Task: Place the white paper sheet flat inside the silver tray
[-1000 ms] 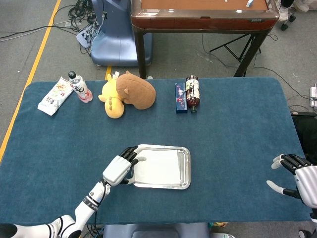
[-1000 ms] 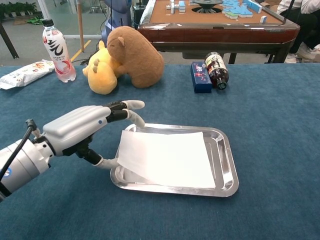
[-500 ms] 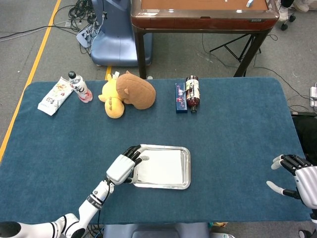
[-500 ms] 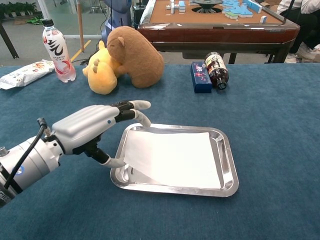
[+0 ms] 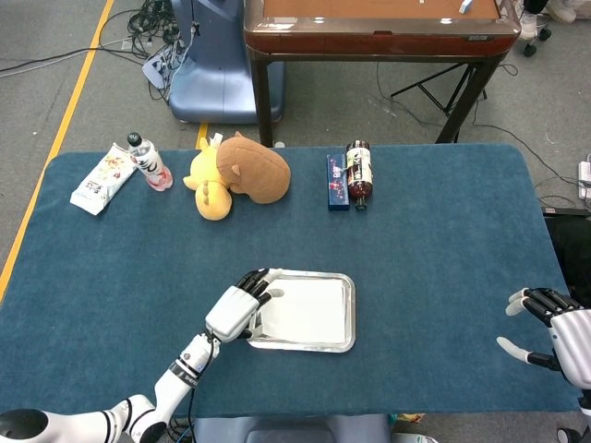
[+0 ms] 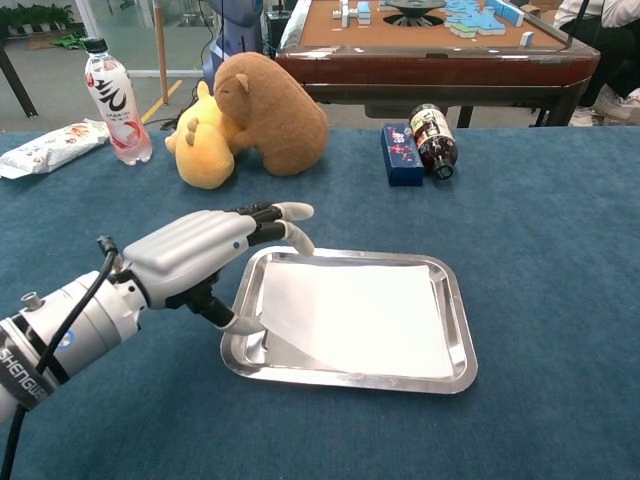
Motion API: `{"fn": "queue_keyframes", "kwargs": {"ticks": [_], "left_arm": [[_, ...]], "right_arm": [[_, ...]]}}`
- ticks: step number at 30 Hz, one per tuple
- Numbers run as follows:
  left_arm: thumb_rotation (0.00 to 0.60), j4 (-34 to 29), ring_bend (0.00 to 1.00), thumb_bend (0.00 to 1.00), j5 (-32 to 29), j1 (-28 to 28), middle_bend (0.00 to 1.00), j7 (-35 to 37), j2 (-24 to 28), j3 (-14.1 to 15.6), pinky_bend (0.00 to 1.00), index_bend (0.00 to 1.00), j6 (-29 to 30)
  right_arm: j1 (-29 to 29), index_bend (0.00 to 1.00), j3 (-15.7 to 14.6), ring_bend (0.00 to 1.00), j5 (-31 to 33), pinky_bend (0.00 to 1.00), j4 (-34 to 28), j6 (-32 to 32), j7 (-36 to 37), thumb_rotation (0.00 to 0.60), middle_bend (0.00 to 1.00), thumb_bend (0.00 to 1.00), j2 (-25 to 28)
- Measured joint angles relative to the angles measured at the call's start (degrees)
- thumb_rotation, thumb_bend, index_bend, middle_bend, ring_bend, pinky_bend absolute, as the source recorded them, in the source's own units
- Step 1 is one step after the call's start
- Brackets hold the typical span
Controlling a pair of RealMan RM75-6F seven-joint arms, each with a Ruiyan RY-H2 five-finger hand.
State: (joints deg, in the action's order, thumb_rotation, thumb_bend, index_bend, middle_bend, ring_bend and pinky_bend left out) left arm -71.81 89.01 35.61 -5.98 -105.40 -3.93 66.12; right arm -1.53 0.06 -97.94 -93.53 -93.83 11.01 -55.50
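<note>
Sliding right with the left hand [image 6: 205,262], paper sheet [image 6: 360,315] fills tray [image 6: 455,375].

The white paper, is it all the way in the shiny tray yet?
Nearly. Done: the white paper sheet already lies over the floor of the silver metal tray, inside its rim on the far and right sides. In hand: the left hand holds the sheet's left edge, which is lifted above the tray floor. Left: lower that edge flat and let go. The right hand waits open at the table's edge.
</note>
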Motion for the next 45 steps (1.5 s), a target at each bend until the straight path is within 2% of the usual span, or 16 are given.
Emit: {"fn": "queue_keyframes", "kwargs": {"ticks": [11, 18, 27, 35, 45], "left_arm": [[0.6, 1.7, 0.0, 0.23, -1.5, 0.6, 0.05, -2.1, -1.3, -1.3, 0.08, 0.25, -0.4], [0.6, 1.5, 0.0, 0.22, -2.4, 0.2, 0.05, -3.9, -0.1, -2.0, 0.08, 0.25, 0.5], [0.6, 0.1, 0.0, 0.23, -1.2, -1.0, 0.05, -7.4, 1.1, -1.5, 0.08, 0.22, 4.0], [0.6, -1.1, 0.0, 0.23, 0.1, -1.7, 0.05, -8.6, 0.8, 0.4, 0.08, 0.17, 4.7], [0.6, -1.5, 0.0, 0.22, -0.2, -2.4, 0.04, -15.8, 0.0, 0.4, 0.08, 0.11, 5.0]], "right_arm": [[-0.1, 0.5, 0.0, 0.34, 0.1, 0.47, 0.0, 0.2, 0.1, 0.6, 0.43, 0.06, 0.0], [-0.2, 0.5, 0.0, 0.34, 0.2, 0.47, 0.1, 0.4, 0.3, 0.6, 0.43, 0.06, 0.0], [-0.4, 0.5, 0.0, 0.34, 0.1, 0.47, 0.1, 0.8, -0.1, 0.6, 0.43, 0.06, -0.2], [-0.3, 0.5, 0.0, 0.34, 0.1, 0.47, 0.1, 0.7, 0.0, 0.6, 0.43, 0.06, -0.2], [-0.4, 0.5, 0.0, 0.34, 0.2, 0.47, 0.2, 0.7, 0.2, 0.6, 0.43, 0.06, -0.2]]}}
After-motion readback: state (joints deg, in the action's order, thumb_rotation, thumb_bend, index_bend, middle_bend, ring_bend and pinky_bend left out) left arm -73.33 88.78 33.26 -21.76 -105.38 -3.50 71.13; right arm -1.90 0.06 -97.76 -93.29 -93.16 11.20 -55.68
